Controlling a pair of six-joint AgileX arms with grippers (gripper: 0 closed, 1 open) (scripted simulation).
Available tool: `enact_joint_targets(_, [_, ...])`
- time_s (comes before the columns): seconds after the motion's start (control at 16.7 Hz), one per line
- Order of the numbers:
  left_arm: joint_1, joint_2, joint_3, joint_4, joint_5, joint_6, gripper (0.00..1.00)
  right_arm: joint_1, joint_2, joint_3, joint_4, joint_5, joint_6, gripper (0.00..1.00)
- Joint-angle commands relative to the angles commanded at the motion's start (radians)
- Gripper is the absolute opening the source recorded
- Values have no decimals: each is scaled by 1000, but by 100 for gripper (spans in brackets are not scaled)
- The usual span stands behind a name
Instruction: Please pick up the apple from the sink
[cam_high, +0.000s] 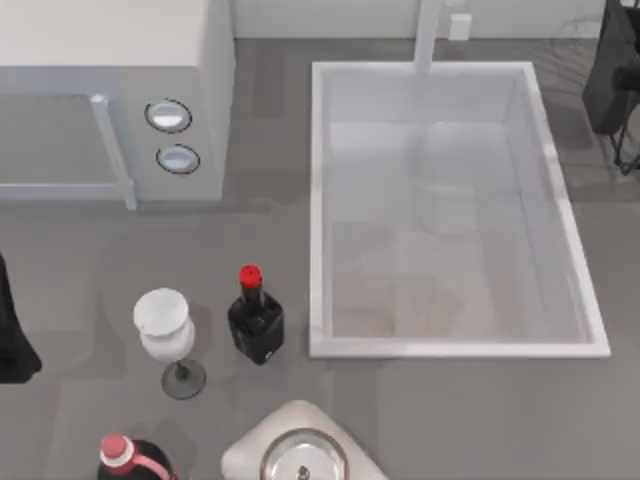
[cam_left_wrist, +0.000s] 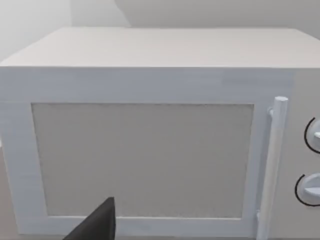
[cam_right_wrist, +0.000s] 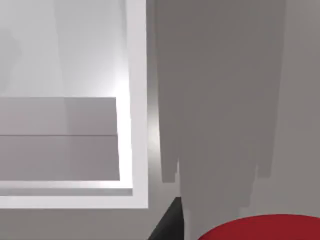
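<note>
Right wrist view: the apple (cam_right_wrist: 260, 228), a red curve at the frame edge, lies close under the right hand beside one dark finger (cam_right_wrist: 170, 222), outside the sink (cam_right_wrist: 140, 100) rim, over grey bench (cam_right_wrist: 225, 100); grip state indeterminate. Left arm parked facing the microwave (cam_left_wrist: 145, 150).

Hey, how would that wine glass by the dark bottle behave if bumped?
The wine glass probably tips easily: it has a wide bowl on a thin stem and small foot. It looks thin-walled, so likely fragile. Falling, it might strike the dark bottle close beside it.
</note>
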Motion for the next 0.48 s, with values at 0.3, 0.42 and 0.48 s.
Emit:
enact_joint_targets(0.3, [0, 0, 0, 0, 0, 0, 100, -77, -61, -90, 41, -4, -76, 0])
enact_joint_targets(0.42, [0, 0, 0, 0, 0, 0, 100, -73, -57, -88, 39, -3, -74, 0])
enact_joint_targets(0.48, [0, 0, 0, 0, 0, 0, 100, -73, -57, -90, 42, -3, -74, 0])
